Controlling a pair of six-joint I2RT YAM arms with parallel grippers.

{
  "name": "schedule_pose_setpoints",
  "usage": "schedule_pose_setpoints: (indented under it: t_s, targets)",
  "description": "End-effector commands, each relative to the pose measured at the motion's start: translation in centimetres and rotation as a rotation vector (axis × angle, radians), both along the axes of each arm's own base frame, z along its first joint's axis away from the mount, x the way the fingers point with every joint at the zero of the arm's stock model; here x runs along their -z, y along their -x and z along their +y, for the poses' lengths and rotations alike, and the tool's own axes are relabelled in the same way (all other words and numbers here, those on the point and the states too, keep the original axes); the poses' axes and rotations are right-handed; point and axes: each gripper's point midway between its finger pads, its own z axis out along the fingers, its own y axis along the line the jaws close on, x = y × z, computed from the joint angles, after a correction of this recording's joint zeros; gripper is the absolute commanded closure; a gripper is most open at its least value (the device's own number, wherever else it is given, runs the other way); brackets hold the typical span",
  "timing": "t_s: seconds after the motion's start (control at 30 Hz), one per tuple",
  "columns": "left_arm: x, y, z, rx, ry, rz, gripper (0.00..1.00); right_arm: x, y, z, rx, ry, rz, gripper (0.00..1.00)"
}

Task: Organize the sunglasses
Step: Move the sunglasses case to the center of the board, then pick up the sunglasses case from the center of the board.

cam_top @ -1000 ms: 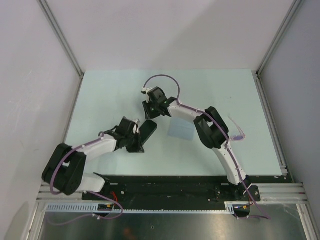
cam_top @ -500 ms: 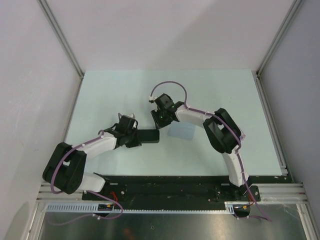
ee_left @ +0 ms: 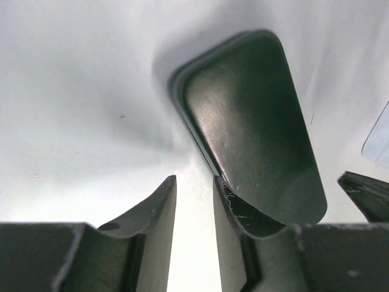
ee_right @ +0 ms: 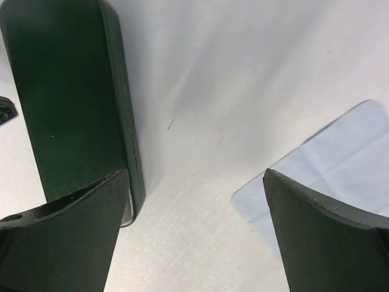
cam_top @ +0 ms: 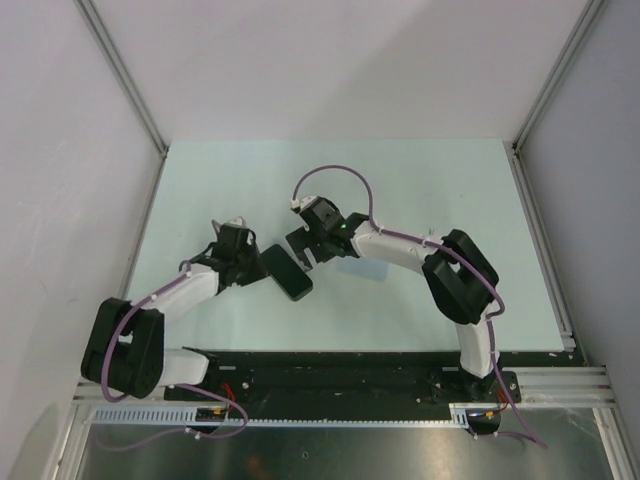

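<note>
- L gripper [ee_left: 194, 185]: jaws partly open w/ a clear gap showing, nothing between them. One finger touches the left long side of the black case [cam_top: 287, 273].
- Case lies flat and looks closed, a bit left of centre, closer to the near edge of the table [cam_top: 420, 180] than to the far edge.
- R gripper [ee_right: 196, 175]: spread wide, empty, just past the case on its far-right side. One finger sits over the case's long edge, the other over the pale blue cloth [ee_right: 331, 161], bare tabletop between.
- Sunglasses: not visible in any view. Poss. hidden under the R arm, can't tell.
- Step, as I read it: get the case steadied and opened before fetching the glasses.
- To do it well: keep L pressing the left long side so the case can't spin. Shift R toward the left edge until both fingers clear the cloth, then bite only the lid seam.
- Risk: case is smooth and prob. slides. Go slow, lift lid straight up.
</note>
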Motion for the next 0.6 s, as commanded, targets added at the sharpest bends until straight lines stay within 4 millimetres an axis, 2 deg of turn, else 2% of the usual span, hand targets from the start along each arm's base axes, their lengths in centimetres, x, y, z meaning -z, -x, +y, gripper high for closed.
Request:
schedule_pose_setpoints:
  t_s: [0.0,0.03,0.07,0.1,0.13,0.17,0.23,0.37,0.57]
  targets:
    - [-2.7,-1.8,2.1,-0.096,0.001,-0.097,0.61,-5.0,-1.4,1.4,-0.025,-0.045,-0.159,0.0]
    - [-2.9,-1.9,2.8,-0.123,-0.016,-0.104,0.59,-5.0,-1.1,1.8,-0.042,-0.034,-0.164,0.0]
    - [-3.1,-2.0,3.7,-0.15,-0.029,-0.103,0.56,-5.7,-0.6,3.0,-0.071,-0.041,-0.179,0.0]
    - [-3.6,-2.2,4.3,-0.168,-0.035,-0.117,0.52,-4.9,-0.1,3.4,-0.101,-0.011,-0.171,0.0]
    - [-3.9,-2.3,4.8,-0.183,-0.042,-0.127,0.44,-4.9,0.1,3.9,-0.113,-0.01,-0.173,0.0]
    - [-4.4,-2.5,5.7,-0.202,-0.064,-0.136,0.21,-5.3,0.4,4.7,-0.13,-0.025,-0.173,0.01]
    - [-5.6,-2.9,6.5,-0.217,-0.087,-0.179,0.02,-4.6,1.4,5.8,-0.158,-0.031,-0.145,0.0]
    - [-8.9,-4.2,8.5,-0.28,-0.108,-0.262,0.0,-3.4,2.4,7.0,-0.18,-0.055,-0.098,0.0]
    - [-11.4,-4.6,11.7,-0.411,-0.126,-0.324,0.0,-1.3,2.3,7.3,-0.195,-0.018,-0.06,0.0]
